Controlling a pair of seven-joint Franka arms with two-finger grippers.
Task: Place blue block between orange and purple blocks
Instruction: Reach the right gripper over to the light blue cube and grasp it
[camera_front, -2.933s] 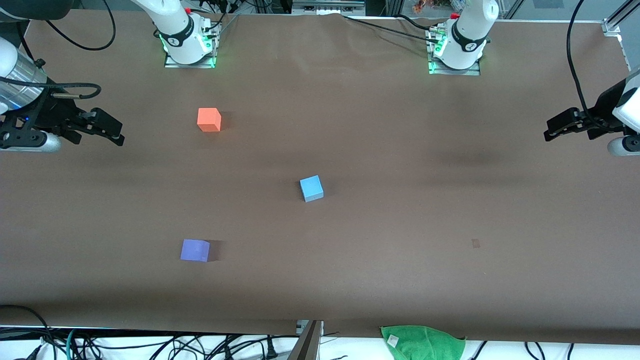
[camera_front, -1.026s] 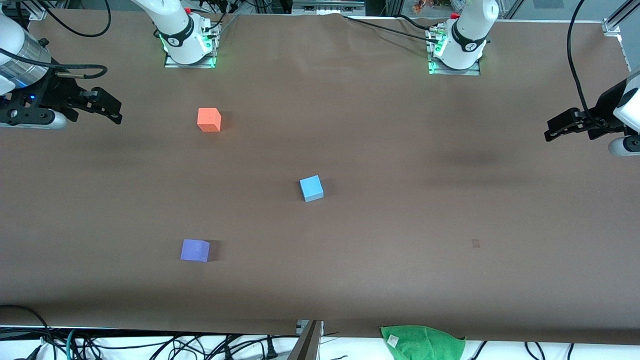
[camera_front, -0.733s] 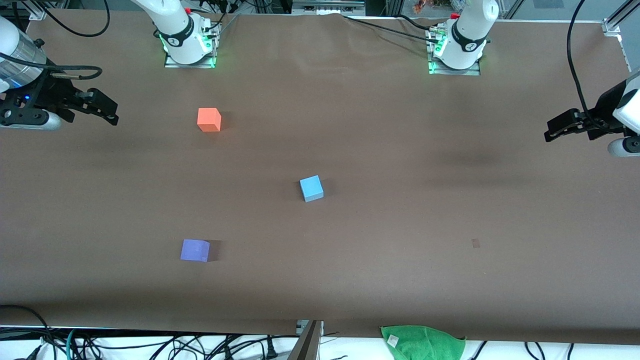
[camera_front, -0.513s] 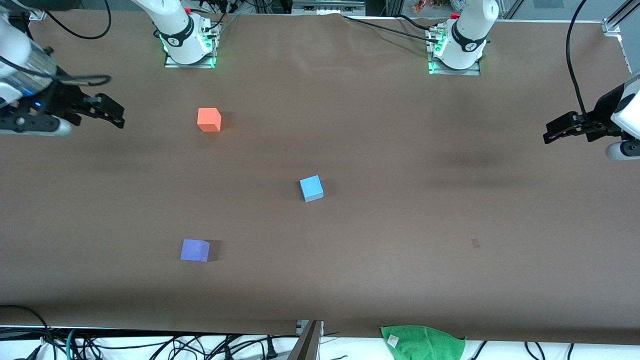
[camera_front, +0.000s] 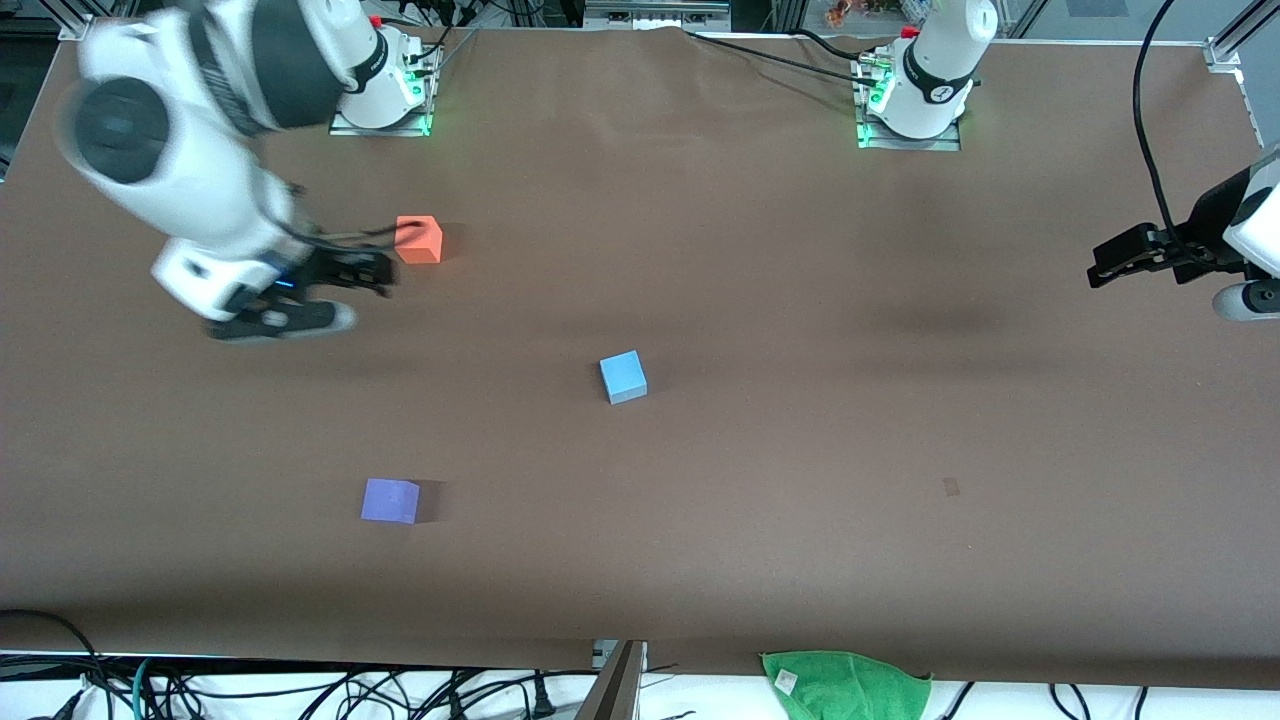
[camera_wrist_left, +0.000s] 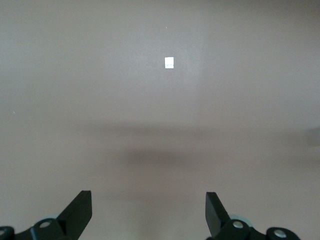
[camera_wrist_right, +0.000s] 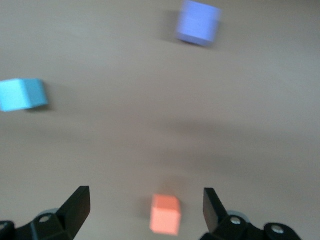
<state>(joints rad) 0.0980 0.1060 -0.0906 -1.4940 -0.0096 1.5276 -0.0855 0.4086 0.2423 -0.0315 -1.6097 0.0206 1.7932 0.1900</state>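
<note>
- My right pincer hangs spread wide and holding nothing, in the air over the surface, just beside the orange block.
- My left pincer is also spread and empty, waiting at its own end.
- No writing I can read.
- The blue block sits mid-surface, apart from the orange block and the purple block.

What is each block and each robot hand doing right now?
Small sky-blue matte cube: resting on the table, untouched.
Bright orange matte cube: resting on the table, untouched.
Violet-purple matte cube: resting on the table, nearest the front camera.
Right gripper: open, empty, beside the orange cube.
Left gripper: open, empty, waiting at the left arm's end of the table.
</note>
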